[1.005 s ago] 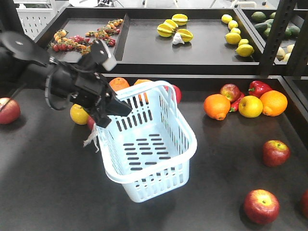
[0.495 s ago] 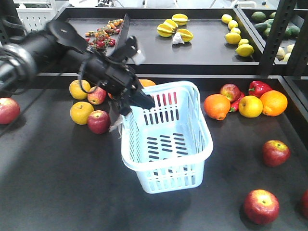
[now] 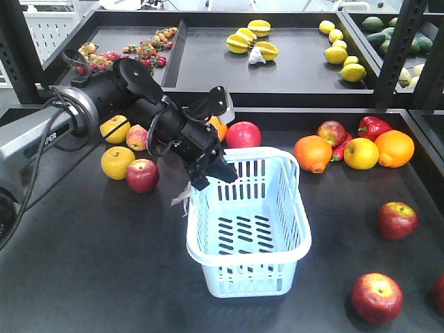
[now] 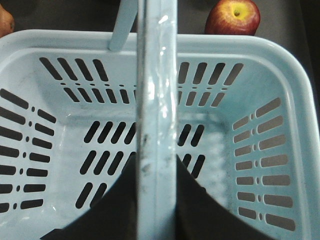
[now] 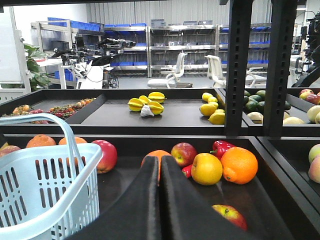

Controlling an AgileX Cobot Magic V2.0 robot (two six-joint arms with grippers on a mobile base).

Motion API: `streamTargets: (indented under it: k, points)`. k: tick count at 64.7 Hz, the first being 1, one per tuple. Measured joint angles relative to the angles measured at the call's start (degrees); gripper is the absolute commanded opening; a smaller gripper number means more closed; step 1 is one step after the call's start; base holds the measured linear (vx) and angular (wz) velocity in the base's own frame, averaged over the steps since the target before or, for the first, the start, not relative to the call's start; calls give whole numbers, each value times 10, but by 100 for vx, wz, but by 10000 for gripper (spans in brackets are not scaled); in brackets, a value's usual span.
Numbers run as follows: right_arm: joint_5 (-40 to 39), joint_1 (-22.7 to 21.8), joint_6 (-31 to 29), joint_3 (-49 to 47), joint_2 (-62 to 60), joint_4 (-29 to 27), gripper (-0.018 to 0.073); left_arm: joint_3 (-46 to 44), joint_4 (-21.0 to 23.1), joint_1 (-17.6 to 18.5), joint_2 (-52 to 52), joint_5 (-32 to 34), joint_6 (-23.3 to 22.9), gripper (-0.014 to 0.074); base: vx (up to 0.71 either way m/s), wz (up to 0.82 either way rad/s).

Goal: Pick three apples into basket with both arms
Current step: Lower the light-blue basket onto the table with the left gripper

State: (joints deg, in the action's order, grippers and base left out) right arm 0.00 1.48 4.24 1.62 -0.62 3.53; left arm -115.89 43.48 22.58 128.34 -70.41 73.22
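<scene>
Front view: orange (image 3: 219,127) mostly hidden behind left arm (image 3: 139,97); apple (image 3: 440,291) cut by lower right edge. Left wrist view: basket (image 4: 260,125) cropped left, bottom.

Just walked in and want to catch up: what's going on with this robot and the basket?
The left gripper is clamped on a handle of the pale blue basket, which is empty. The right gripper is shut on nothing, out over the table. The red apples all lie on the table outside the basket, so none is in yet.
</scene>
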Motion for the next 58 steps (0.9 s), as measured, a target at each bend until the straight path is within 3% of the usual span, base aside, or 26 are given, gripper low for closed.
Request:
streamTargets:
  k: [15,44,58]
  points:
    - [0,0,0,0,0,0,-5,0,-47,1,0,0,0,-7,0,0]
    - [0,0,0,0,0,0,-5,0,-49,1,0,0,0,-3,0,0]
    - [0,0,0,0,0,0,-5,0,-49,1,0,0,0,45,0,0]
